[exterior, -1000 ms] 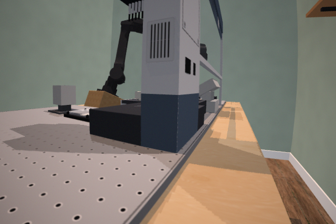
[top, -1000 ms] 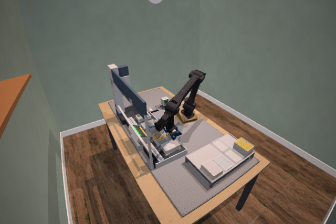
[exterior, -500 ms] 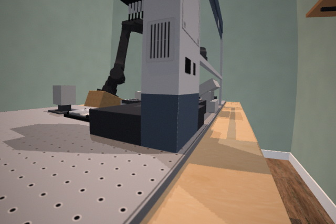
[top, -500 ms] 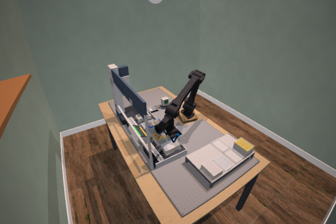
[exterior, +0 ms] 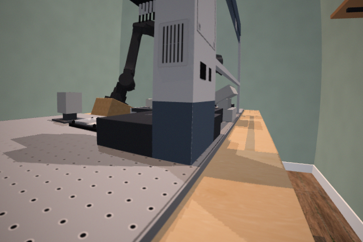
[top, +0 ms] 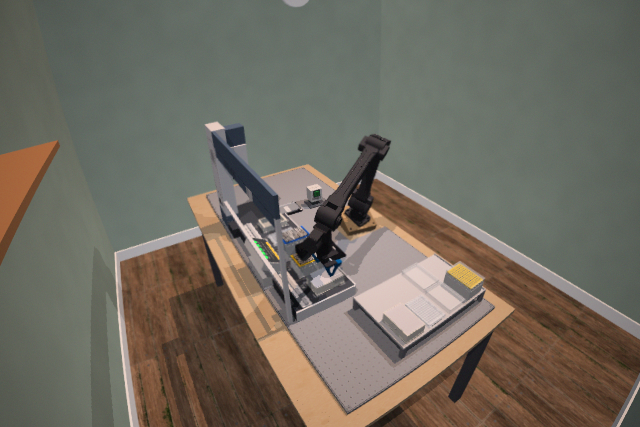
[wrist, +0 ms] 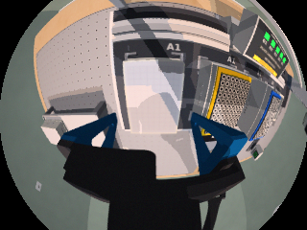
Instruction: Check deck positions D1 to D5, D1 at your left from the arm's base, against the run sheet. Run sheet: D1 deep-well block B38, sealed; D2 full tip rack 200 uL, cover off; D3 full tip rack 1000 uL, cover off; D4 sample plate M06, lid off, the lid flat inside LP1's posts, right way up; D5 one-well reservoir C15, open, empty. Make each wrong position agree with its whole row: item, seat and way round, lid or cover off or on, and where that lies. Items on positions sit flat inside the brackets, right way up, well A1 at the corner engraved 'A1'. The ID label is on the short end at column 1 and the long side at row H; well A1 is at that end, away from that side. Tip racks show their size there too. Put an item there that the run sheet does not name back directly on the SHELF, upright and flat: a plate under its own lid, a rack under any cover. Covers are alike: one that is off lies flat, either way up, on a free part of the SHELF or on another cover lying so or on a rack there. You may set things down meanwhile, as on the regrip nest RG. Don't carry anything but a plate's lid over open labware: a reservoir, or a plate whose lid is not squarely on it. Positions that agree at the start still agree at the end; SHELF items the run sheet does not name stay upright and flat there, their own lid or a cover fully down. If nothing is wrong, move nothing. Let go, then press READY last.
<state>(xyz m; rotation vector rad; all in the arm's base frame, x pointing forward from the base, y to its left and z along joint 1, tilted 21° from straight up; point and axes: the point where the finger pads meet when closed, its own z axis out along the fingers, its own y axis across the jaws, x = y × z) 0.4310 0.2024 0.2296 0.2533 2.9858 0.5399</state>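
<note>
Green walls frame the table (top: 480,311) from above, where my gripper (top: 330,263) hangs wide open and empty over the deck's end block (wrist: 150,92) — my wrist view shows its engraved A1 corner and the yellow-framed rack (wrist: 230,99) beside.

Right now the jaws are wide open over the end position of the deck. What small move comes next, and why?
Probably a short, straight descent. In the wrist view the open gripper holds nothing and its blue fingers straddle the pale item seated below the engraved A1 mark, with the yellow-framed tip rack beside it. Lowering would bring the jaws level with its sides before closing.
</note>
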